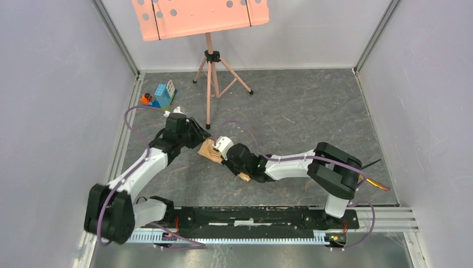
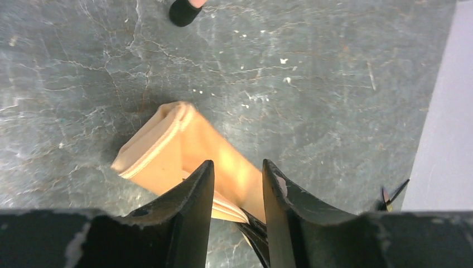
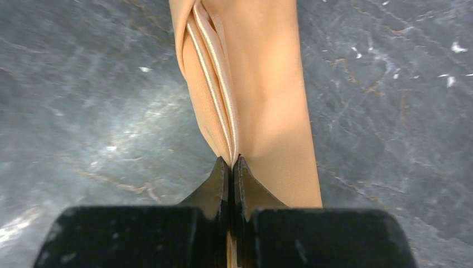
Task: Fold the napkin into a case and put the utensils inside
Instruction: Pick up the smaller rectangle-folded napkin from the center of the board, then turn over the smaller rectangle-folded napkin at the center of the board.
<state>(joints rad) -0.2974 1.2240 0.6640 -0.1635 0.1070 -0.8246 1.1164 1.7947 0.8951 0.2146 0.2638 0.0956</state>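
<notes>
The napkin lies on the dark table folded into a narrow peach case (image 1: 208, 151) (image 2: 184, 145) (image 3: 273, 100), with layered pleats along one side. My right gripper (image 3: 231, 159) (image 1: 234, 166) is shut on the pleated edges at the case's middle and covers it from above. Over the case's far end hangs my left gripper (image 2: 238, 164) (image 1: 196, 134), open, with cloth showing below the gap and nothing between the fingers. The utensils (image 1: 377, 181) (image 2: 393, 194), slim black and gold-orange pieces, lie at the table's right edge, away from both grippers.
A salmon-pink perforated music-stand tray (image 1: 201, 17) stands on a tripod (image 1: 211, 84) at the back. Small coloured toy blocks (image 1: 162, 96) sit at the back left. Grey walls enclose the table on three sides, and a metal rail (image 1: 262, 215) runs along the front.
</notes>
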